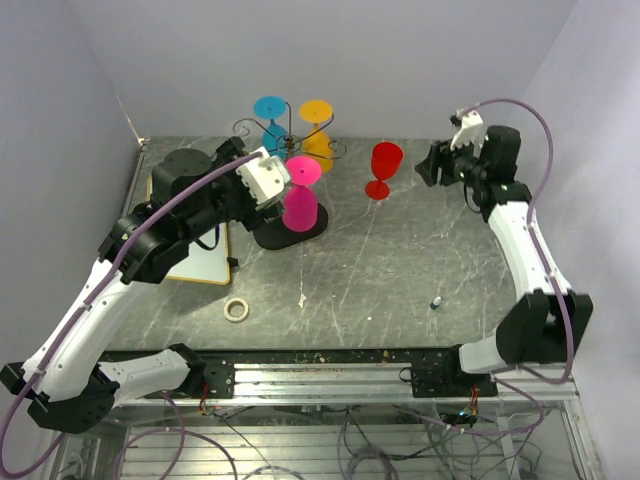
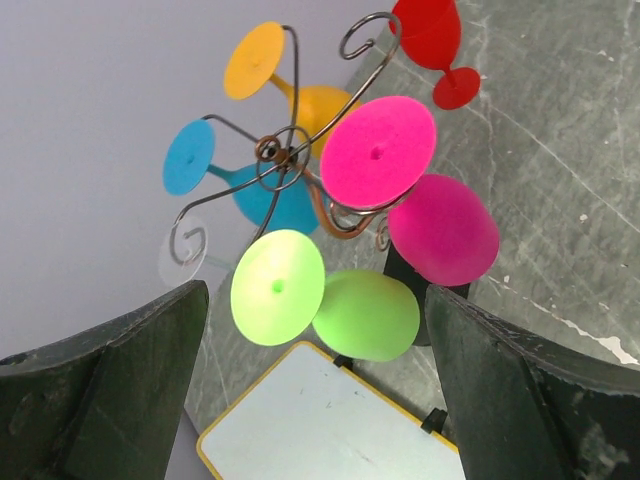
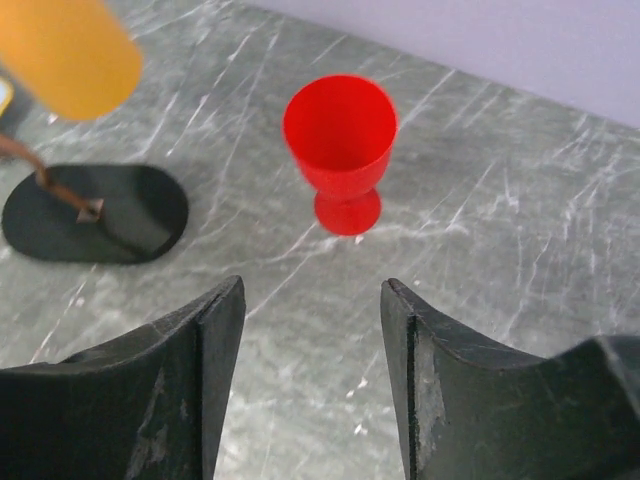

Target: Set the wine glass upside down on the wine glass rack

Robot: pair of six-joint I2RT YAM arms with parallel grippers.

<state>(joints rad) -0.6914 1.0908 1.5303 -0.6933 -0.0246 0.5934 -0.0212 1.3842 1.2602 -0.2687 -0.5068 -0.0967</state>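
**Red glass upright, dead ahead of the right claw**

One glass is off the rack: the red glass stands on the desk to the right of the rack, well apart from its black base. Its long axis is vertical, with the foot down and the mouth up, so by the task it has to be turned over before it hangs. In the right wrist view it sits centred in the gap ahead of the right claw, clear of both fingers. That claw is partly spread and holds nothing. The right arm is plainly the nearer one; the left arm is on the far side of the rack from the red glass.

The left claw is at the rack, spread wide and empty. The pink glass is just beside it.

Count: six glasses. Five hang upside down on the rack: pink, blue, orange, clear and green, the last seen only from the left wrist. The red one is the sixth. There is one rack. Left of the rack lies one white board with a yellow edge. Nearer the arms than the rack are one tape roll and one small object, too small to identify.
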